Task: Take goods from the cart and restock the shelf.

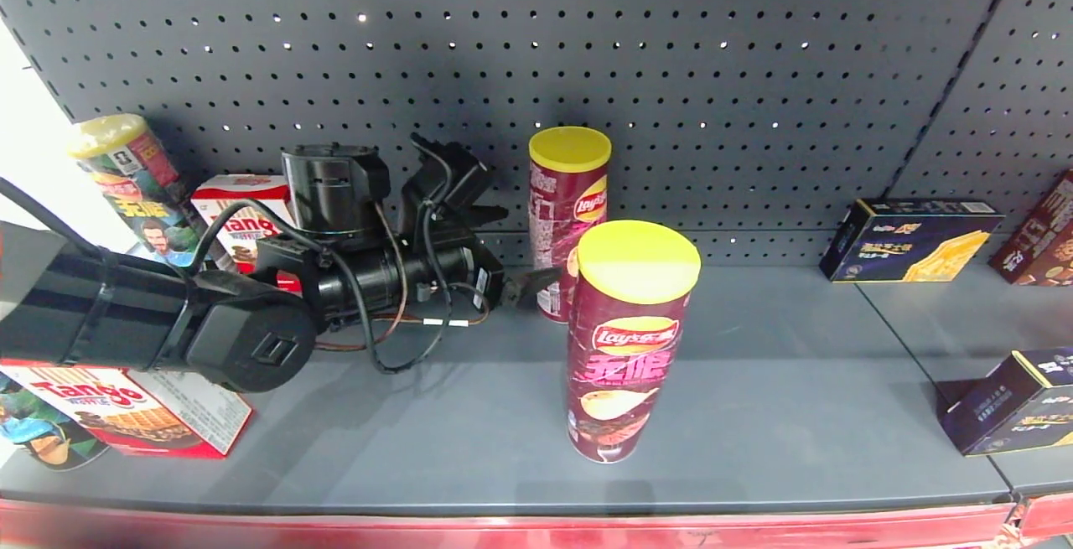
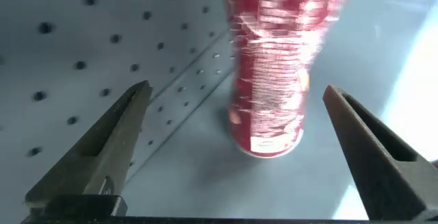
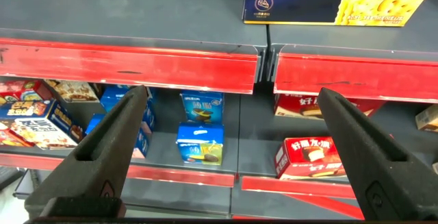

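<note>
Two of the goods stand upright on the grey shelf (image 1: pixel 754 415) in the head view: rear canister (image 1: pixel 569 222) close to the pegboard (image 1: pixel 671 46), front canister (image 1: pixel 630 339) nearer the shelf edge. Stretched in from the left, left pincer (image 1: pixel 533 284) level with the rear canister's lower half and just beside it; cannot tell from here whether touching. Off to the sides, wafer boxes (image 1: pixel 126 411) and dark biscuit boxes (image 1: pixel 909 239).

From the left wrist: apparently the rear canister (image 2: pixel 270 80), ahead of the left pincer (image 2: pixel 236 95); fingers spread wide, nothing held, gap on both sides.

From the right wrist: right pincer (image 3: pixel 233 95) likewise released and empty, facing lower shelves with red rails (image 3: pixel 130 63).

Probably a light, stiff cardboard tube with a glossy, slippery wrap, tall and easy to tip. Best gripped across the body around mid-height, gently enough not to dent, never by the plastic lid.
</note>
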Available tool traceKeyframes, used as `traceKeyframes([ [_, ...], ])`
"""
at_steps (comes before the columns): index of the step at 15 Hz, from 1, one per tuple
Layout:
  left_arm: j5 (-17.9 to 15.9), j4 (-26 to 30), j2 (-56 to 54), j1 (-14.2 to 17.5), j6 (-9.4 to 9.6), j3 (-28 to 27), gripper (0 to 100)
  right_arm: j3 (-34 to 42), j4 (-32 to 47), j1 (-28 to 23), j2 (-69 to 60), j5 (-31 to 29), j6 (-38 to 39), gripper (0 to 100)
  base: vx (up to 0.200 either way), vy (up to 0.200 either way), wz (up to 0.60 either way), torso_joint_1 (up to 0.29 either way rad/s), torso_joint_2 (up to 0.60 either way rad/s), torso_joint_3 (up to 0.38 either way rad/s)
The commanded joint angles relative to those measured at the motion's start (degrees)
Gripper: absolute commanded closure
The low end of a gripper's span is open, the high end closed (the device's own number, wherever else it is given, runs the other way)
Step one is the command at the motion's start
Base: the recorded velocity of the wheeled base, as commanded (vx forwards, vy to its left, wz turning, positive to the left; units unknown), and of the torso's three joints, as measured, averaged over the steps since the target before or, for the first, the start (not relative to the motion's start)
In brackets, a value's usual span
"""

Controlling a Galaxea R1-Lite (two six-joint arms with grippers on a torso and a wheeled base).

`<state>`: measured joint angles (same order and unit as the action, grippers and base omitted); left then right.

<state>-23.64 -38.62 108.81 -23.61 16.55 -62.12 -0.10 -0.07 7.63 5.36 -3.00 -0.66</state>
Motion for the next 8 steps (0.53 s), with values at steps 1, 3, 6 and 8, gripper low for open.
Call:
traceKeyframes([
  [1, 0.79, -0.05, -0.36, 0.06, -0.12, -0.28, 0, 0.01, -0.01, 0.02, 0.09, 0.01, -0.04, 0, 0.000, 0.000, 0.00, 0.000, 0.00, 0.000],
  [3, 3.69, -0.05, -0.18, 0.06, -0.56, -0.63, 0, 0.01, -0.01, 0.02, 0.09, 0.01, -0.04, 0, 0.000, 0.000, 0.00, 0.000, 0.00, 0.000],
  [6, 4.92, -0.05, -0.18, 0.06, -0.56, -0.63, 0, 0.01, -0.01, 0.02, 0.09, 0.01, -0.04, 0, 0.000, 0.000, 0.00, 0.000, 0.00, 0.000],
  [8, 6.50, 0.04, -0.09, 0.50, -1.00, -0.63, 0, 0.01, -0.01, 0.02, 0.09, 0.01, -0.04, 0, 0.000, 0.000, 0.00, 0.000, 0.00, 0.000],
])
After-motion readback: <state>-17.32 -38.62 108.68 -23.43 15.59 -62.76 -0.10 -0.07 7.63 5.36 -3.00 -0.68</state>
